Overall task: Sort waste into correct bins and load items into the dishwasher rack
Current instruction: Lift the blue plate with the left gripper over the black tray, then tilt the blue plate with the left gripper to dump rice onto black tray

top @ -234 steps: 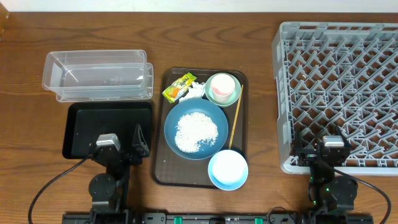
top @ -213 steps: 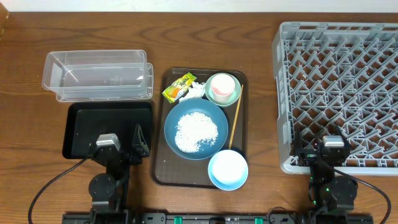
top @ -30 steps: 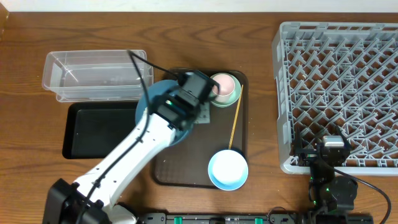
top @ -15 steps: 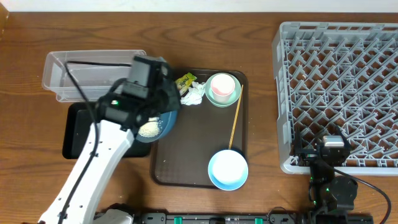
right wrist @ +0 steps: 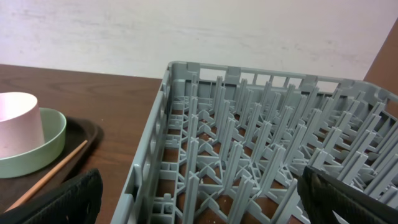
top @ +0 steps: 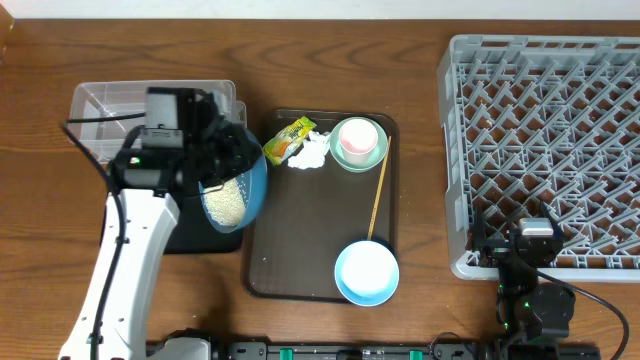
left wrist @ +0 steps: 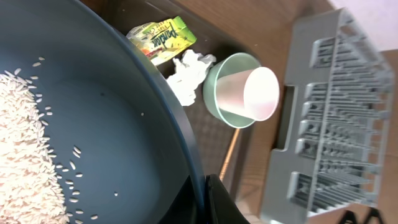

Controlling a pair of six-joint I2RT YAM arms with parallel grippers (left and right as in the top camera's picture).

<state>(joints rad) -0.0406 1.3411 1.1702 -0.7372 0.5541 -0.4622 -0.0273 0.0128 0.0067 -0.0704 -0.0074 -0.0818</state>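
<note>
My left gripper [top: 228, 152] [left wrist: 208, 202] is shut on the rim of the large dark-blue bowl [top: 240, 185] [left wrist: 93, 124]. The bowl hangs tilted over the black tray [top: 195, 238], with the rice [top: 228, 203] [left wrist: 25, 162] heaped at its low side. The clear tub [top: 110, 110] lies just behind. The wrapper [top: 287, 137] and the tissue [top: 312, 152] lie on the brown serving tray [top: 310, 230]. Also on it are the pink cup [top: 357, 137] inside the mint-green bowl [top: 372, 155], the stick [top: 378, 200] and the light-blue bowl [top: 366, 271]. My right gripper [top: 533, 235] [right wrist: 202, 205] stands open at the front of the rack [top: 545, 130].
The left arm's white link [top: 125, 260] crosses the black tray from the table's front edge. Bare wooden table [top: 420, 200] separates the serving tray from the rack. The rack's pegs [right wrist: 261, 155] fill the right wrist view.
The left arm has carried the dark-blue bowl leftward off the serving tray to above the black tray and tilted it. The right arm is still.
</note>
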